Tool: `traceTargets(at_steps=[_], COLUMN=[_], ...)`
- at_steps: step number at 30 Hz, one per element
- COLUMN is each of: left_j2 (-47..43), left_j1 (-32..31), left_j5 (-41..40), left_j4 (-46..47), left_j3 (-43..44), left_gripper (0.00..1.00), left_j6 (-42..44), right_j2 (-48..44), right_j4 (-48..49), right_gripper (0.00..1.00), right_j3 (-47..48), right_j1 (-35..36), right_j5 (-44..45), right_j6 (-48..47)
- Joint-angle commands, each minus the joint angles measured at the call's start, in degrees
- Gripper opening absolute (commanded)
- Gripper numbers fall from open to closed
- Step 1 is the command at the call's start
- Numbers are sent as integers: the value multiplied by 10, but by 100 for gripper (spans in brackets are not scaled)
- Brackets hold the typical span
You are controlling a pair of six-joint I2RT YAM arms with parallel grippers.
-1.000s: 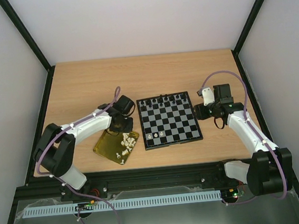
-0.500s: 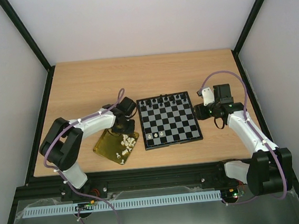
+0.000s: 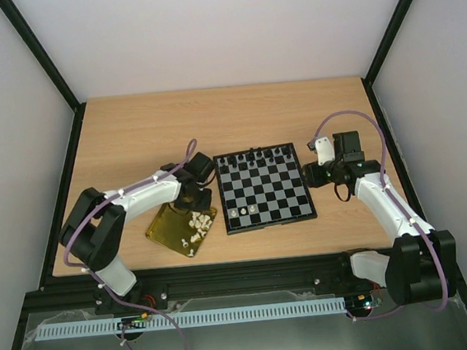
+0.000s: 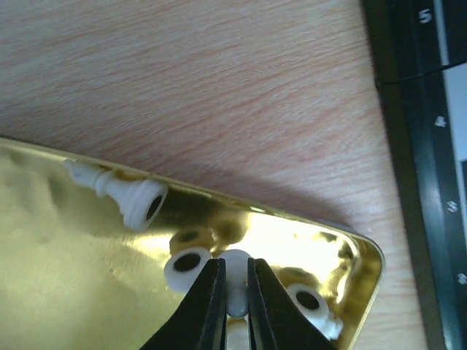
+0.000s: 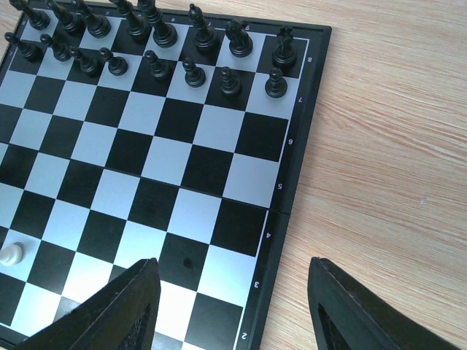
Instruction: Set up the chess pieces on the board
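Note:
The board (image 3: 265,188) lies mid-table with black chessmen (image 5: 153,44) in its two far rows and a few white pieces (image 3: 244,212) on its near rows. My left gripper (image 4: 235,292) is down in the gold tray (image 3: 168,227) and shut on a white chess piece (image 4: 237,281); other white pieces (image 4: 131,193) lie around it. In the top view the left gripper (image 3: 193,197) is at the tray's far corner. My right gripper (image 5: 233,306) is open and empty over the board's right rim (image 5: 281,211); one white piece (image 5: 10,254) shows at the left.
The gold tray's rim (image 4: 292,215) lies close to the board's left edge (image 4: 408,146). Bare wooden table (image 3: 212,119) stretches behind the board. Black frame rails border the table on both sides.
My left arm has drawn its elbow in and the gripper has settled lower into the tray's far corner over the white pieces. The right arm has not moved.

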Motion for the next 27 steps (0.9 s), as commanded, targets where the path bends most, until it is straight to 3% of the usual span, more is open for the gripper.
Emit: traceTargets(at_steps=[1,6,13,27], left_j2=[-47,-43,48,197], left_j1=[-8,-48,-111,-141], left_j5=[-11,-3,0,6], left_j4=[-43,-43,-39,-35], left_j3=[22,54,139,287], left_gripper=[2,3,3,3], left_j6=[0,5,12,29], right_j2=[6,7,4,4], right_j4=[-18,-18,-19,-18], right_gripper=[58,58,58,58], right_j3=[5,6,5,4], right_j1=[-3,-3,-3,-3], right_j5=[-12,-15,-14,-15], right_j6=[-4,-4,-4,-5])
